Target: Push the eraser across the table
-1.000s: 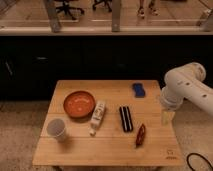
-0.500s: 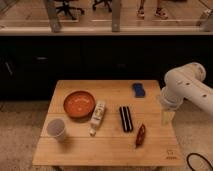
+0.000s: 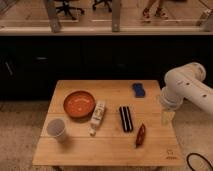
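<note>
gripper (image 3: 167, 118) hangs at the right edge of the table (image 3: 107, 150); open or closed: cannot tell. eraser (image 3: 126, 119) lies apart to its left, untouched; dark red slim object (image 3: 141, 135) sits nearer.

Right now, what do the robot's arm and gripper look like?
The arm is white, built from thick rounded, tube-like segments with a few small dark dots. The gripper, at the edge of the table on the view's right, is a slimmer pale yellowish piece.

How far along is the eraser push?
Done: nothing visible; the eraser lies on the table between the white bottle and the dark red object, untouched. In hand: the gripper hangs at the table's right edge, apart from the eraser. Left: approach, contact, the whole push.
</note>
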